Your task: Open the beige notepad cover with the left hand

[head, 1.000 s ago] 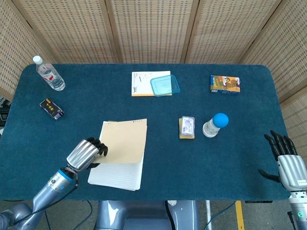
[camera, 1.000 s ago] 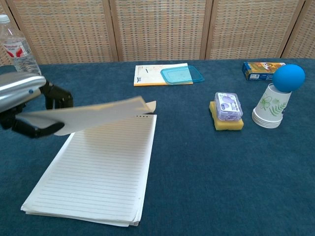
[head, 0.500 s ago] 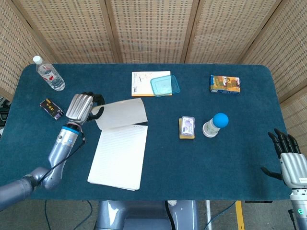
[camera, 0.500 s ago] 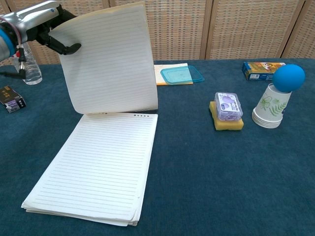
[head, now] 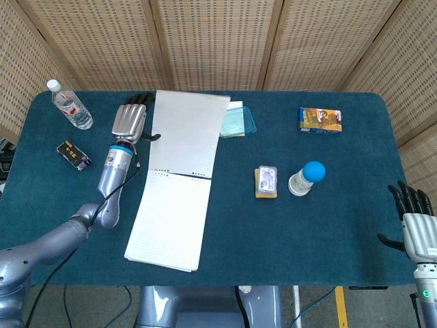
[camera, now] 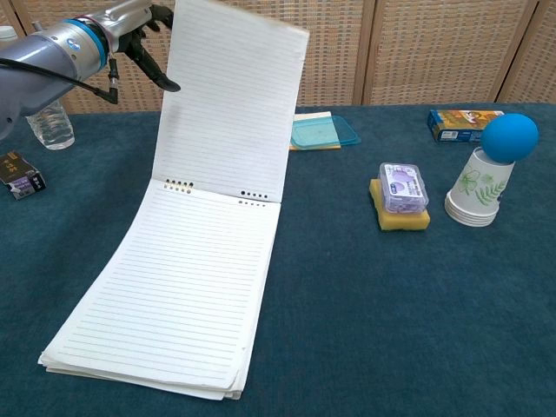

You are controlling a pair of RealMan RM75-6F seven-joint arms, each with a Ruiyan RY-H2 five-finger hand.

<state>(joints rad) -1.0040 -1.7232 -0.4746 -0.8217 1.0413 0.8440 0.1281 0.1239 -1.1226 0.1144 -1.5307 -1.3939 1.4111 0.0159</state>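
The notepad (head: 171,219) lies at the front left of the table, its lined pages (camera: 174,295) showing. Its cover (camera: 230,104) is swung up on the top binding and stands nearly upright, lined inner side towards me. In the head view the cover (head: 188,133) reaches back over the table's far part. My left hand (head: 132,117) is letting go of the cover's left edge near its top, and the chest view shows the left hand (camera: 143,22) high up beside that edge. My right hand (head: 416,222) hangs off the table's right front corner, fingers spread, holding nothing.
A water bottle (head: 70,106) and a small black box (head: 73,155) sit far left. Behind the raised cover lies a teal lid (head: 239,121) on a booklet. A sponge with a plastic case (head: 266,181), stacked cups with a blue ball (head: 306,178) and a colourful box (head: 319,119) stand right.
My left hand has carried the cover from low over the pages up and away from me, until it stands past the binding. The right hand has sunk slightly towards the frame's edge.
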